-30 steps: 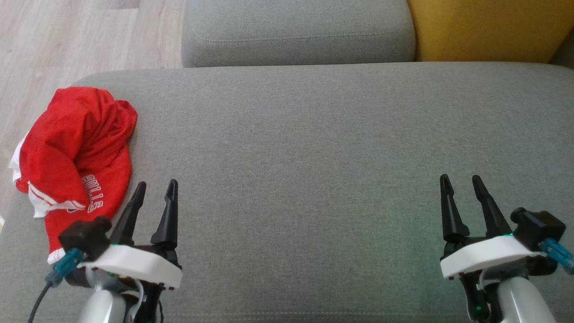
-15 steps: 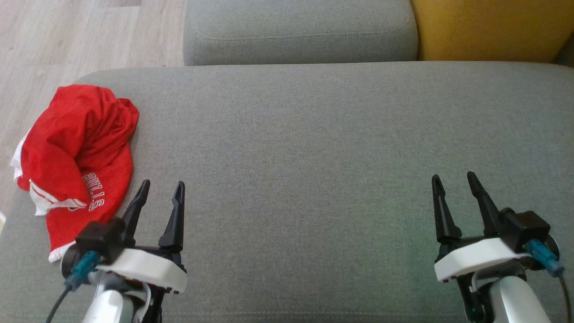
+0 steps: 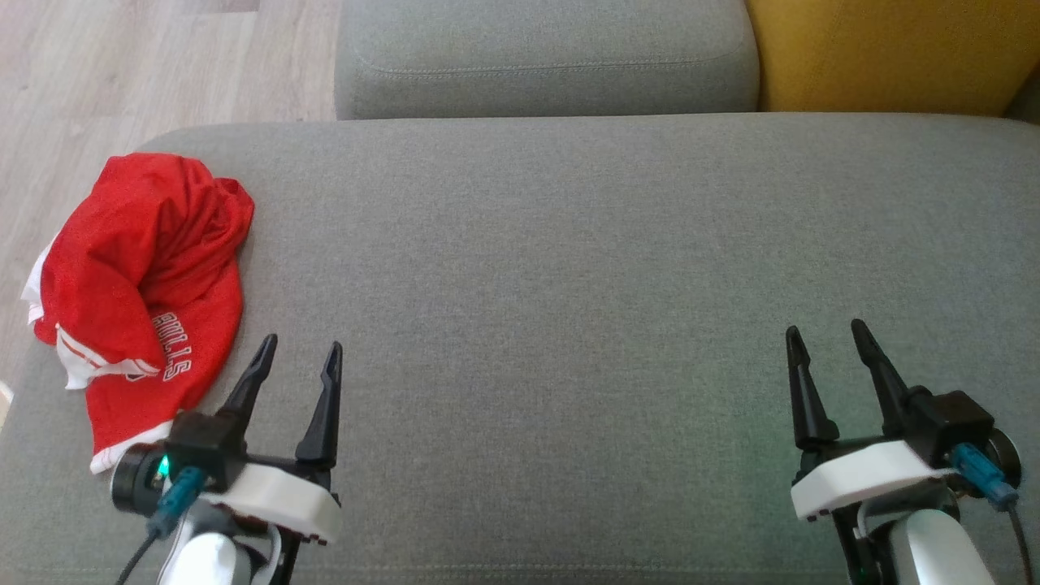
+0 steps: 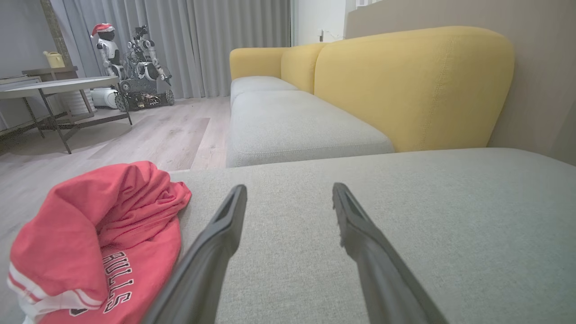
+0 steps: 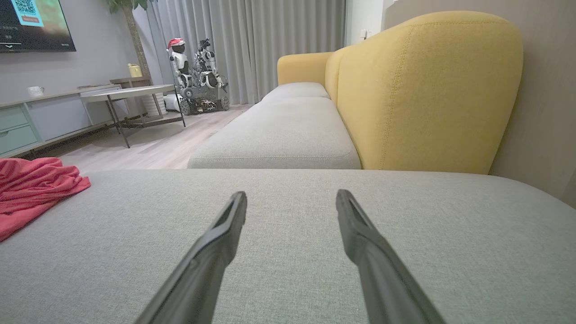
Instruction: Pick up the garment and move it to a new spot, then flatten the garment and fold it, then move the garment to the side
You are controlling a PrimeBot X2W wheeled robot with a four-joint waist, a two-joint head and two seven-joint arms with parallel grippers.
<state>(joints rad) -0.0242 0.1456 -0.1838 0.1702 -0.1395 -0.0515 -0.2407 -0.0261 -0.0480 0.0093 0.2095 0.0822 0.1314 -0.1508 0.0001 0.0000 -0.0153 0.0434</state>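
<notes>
Since 1 s ago the left pincer [image 3: 301,343] sits a bit further right & lower in head view, wrist rolled; right pincer [image 3: 825,327] has barely shifted. Both have fingers spread wide, nothing held, over the grey sofa seat [image 3: 528,268]. Red garment [image 3: 138,276] (white trim, "BULLS" lettering) lies crumpled at the seat's left edge, just beside the left pincer, well apart from the right one. Yellow backrest [image 3: 877,49] at far right

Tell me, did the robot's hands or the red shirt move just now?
Both grippers nudged inward: the left gripper drifted slightly right, the right gripper slightly left. Nothing was grabbed. Both stay open, and the crumpled red mesh jersey lies unmoved on the grey fabric cushion.
</notes>
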